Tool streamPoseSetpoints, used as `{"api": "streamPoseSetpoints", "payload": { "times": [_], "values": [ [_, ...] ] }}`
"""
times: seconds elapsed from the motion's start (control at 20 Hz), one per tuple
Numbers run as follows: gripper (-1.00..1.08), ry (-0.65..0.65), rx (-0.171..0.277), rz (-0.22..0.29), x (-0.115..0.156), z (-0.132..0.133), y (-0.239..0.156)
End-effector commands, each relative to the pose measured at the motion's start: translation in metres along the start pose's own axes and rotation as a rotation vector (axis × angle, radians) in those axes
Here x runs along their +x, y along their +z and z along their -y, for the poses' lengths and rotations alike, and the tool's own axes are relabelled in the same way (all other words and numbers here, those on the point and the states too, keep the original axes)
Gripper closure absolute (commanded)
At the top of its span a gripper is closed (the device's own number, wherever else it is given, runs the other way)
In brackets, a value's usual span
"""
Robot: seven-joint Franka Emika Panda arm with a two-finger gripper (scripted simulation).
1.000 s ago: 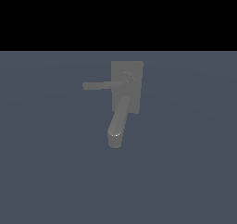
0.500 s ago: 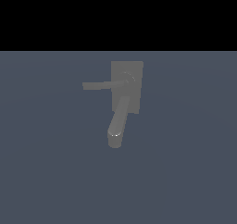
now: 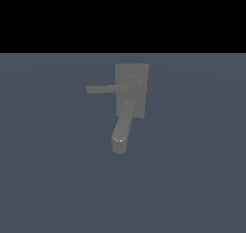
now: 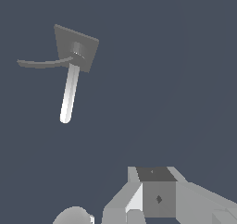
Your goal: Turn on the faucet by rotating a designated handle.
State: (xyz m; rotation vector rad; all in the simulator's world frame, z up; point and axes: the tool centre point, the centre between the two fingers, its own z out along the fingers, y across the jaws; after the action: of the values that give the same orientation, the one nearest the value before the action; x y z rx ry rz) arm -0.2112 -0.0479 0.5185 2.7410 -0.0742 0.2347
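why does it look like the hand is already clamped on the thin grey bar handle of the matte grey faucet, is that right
Not right. In the wrist view the thin grey bar handle of the matte grey faucet stands alone, and the hand's body sits well apart from it, touching nothing. The exterior view shows no hand at the handle either.

1. The arm does not show in the exterior view.
2. In the wrist view only part of the gripper [image 4: 139,204] shows, as pale grey blocks at the picture's edge.
3. Its fingertips are cut off, so the jaw spacing cannot be told.
4. It touches nothing.
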Motion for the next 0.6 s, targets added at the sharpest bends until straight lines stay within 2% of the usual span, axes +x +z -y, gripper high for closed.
{"api": "streamPoseSetpoints", "payload": {
  "times": [0.0,0.3,0.55],
  "values": [
    [1.08,0.023,-0.072,-0.062,0.005,-0.009,-0.017],
    [1.08,0.084,-0.298,-0.249,0.015,-0.027,-0.075],
    [1.08,0.118,-0.503,-0.408,0.02,-0.029,-0.131]
  ]
}}
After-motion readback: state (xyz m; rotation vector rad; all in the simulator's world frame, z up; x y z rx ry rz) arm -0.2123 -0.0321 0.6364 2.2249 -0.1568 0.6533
